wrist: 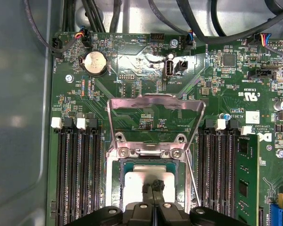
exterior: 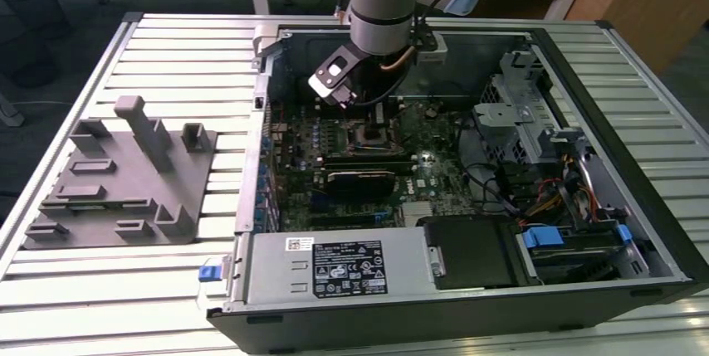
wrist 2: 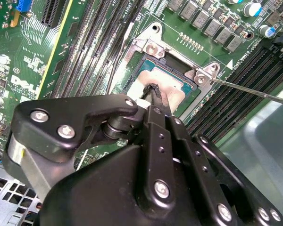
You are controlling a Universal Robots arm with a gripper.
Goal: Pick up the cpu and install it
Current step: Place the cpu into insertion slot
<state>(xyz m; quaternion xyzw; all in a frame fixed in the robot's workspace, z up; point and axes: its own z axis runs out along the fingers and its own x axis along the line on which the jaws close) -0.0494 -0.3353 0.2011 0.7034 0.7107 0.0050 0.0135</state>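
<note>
The cpu (wrist: 140, 179) (wrist 2: 173, 84), a small square chip with a pale silver top, lies flat inside the motherboard socket (exterior: 366, 134). My gripper (wrist: 155, 186) (wrist 2: 153, 89) hangs right over it, its two black fingers pressed together with their tips at the chip's top face. I cannot tell whether the tips touch it. The socket's metal load plate (wrist: 155, 100) stands flipped up behind the chip, and the thin lever rod (wrist 2: 254, 90) sticks out to the side. In the exterior view the gripper (exterior: 352, 104) reaches down into the open computer case (exterior: 620, 207).
Memory slots (wrist: 78, 174) flank the socket, with a green memory stick (wrist: 245, 179) in one. A grey plastic block with upright posts (exterior: 122, 173) sits on the slatted table at the exterior view's left. Cables and drive bays (exterior: 532, 157) crowd the case's right side.
</note>
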